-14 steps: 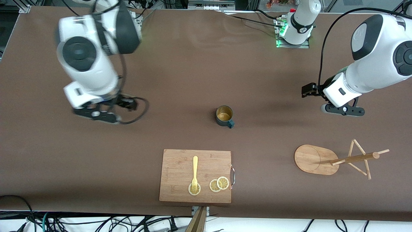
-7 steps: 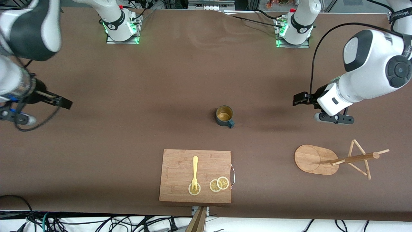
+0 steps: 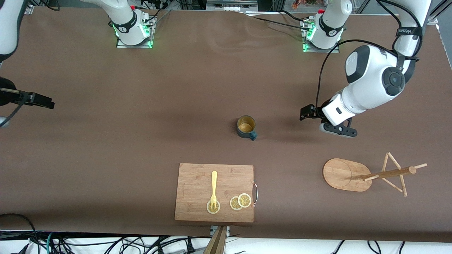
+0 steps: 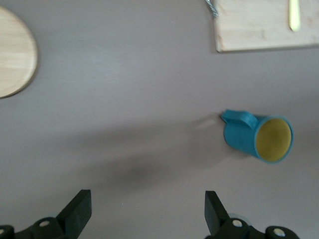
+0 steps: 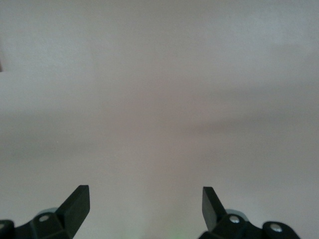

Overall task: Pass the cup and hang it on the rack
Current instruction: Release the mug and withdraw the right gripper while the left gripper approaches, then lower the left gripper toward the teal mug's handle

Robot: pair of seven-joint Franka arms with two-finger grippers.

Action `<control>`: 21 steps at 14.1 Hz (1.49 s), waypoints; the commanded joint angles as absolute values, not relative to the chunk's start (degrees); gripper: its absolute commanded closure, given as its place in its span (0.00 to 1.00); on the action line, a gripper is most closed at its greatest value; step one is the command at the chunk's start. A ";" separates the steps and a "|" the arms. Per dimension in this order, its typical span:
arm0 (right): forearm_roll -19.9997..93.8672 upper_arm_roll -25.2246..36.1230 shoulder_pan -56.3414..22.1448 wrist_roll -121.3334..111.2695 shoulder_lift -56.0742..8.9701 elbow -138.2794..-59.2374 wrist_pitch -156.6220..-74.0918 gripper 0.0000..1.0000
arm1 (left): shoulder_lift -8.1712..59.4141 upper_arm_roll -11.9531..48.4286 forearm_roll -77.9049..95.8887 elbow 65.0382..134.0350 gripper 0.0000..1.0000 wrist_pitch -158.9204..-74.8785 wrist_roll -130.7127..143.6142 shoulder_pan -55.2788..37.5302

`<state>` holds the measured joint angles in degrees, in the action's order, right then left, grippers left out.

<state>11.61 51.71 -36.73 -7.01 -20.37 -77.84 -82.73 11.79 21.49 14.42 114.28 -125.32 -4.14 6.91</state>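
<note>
the cup stands upright mid-surface, untouched. the left gripper hangs over bare surface between cup and rack, fingers spread, empty. the right gripper is still drawing back to its end, fingers spread. the step in hand looks like the first reach; next, one gripper must lower around the cup.

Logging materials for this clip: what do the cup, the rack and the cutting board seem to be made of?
Cup: probably glazed ceramic, with a dark teal outside and a yellowish inside; plastic is possible. Rack: light unpainted wood, with faint grain on its oval base. Cutting board: wood or bamboo, with banded grain and a metal loop handle.
</note>
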 commanded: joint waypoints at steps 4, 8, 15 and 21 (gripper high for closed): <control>13.18 51.86 -36.47 -8.53 -19.51 -78.66 -81.56 0.00 | 16.24 23.55 20.81 118.48 0.00 -136.39 -28.24 11.07; 13.10 51.59 -36.83 -8.61 -19.51 -78.66 -81.48 0.00 | 23.54 23.73 35.39 118.21 0.00 -138.34 -54.34 13.79; 13.10 50.98 -38.76 -8.61 -19.42 -78.49 -81.56 0.00 | 31.90 34.62 46.03 116.90 0.00 -138.25 -82.24 23.99; 12.83 48.19 -37.38 -7.82 -18.99 -78.84 -82.01 0.00 | 39.45 36.74 62.04 115.23 0.00 -138.08 -109.12 24.79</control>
<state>12.58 50.42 -39.12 -7.84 -20.38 -78.21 -82.15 35.26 35.46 59.18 117.57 -138.03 -100.50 23.52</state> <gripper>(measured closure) 0.000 0.000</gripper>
